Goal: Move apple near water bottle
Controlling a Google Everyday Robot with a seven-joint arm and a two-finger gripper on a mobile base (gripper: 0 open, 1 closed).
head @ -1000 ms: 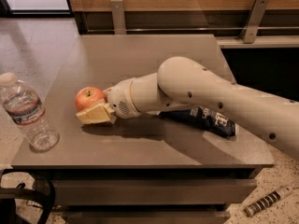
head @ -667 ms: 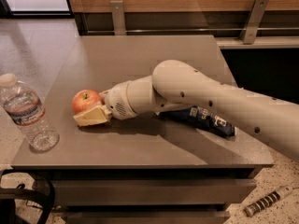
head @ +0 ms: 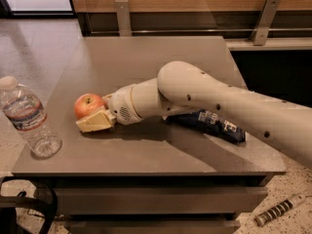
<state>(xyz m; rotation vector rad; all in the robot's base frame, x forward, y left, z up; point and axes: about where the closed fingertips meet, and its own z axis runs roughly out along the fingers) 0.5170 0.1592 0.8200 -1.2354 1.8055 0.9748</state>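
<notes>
Claw (head: 93,115), left-centre of frame, was opening beside the apple (head: 87,104) at worktop's (head: 146,67) left, near the bottle (head: 28,118) — apple prob. firm, smooth, fairly light; best held across its widest pt.

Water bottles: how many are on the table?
1. The water bottle stands upright at the table's front-left corner; the pincer, right of it, is opening beside the apple. The arm could hide another.
</notes>
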